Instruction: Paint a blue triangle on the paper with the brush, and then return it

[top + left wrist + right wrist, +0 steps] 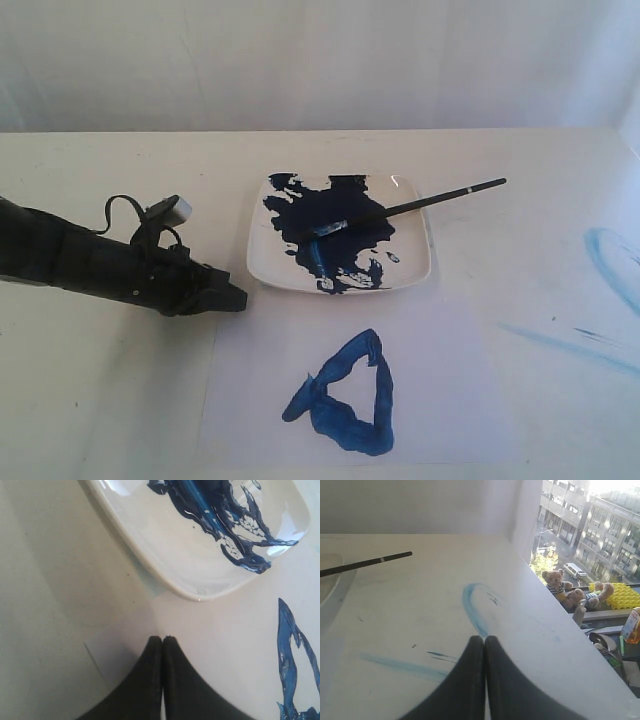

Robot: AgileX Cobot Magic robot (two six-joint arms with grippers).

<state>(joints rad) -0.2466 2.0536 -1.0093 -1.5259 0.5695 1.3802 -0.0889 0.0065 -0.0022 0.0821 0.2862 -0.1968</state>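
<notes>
Left end effector (162, 640) and right end effector (484, 640) are sitting closed, empty; the brush (420, 204) is looking light, stiff, best gripped mid-handle.

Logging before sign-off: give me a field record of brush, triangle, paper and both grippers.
brush: lying on plate, tip in paint, handle past rim, not held
triangle: closed blue outline on paper
paper: flat, next to plate
left gripper: shut, empty, beside plate
right gripper: shut, empty, by pale blue streaks
</notes>
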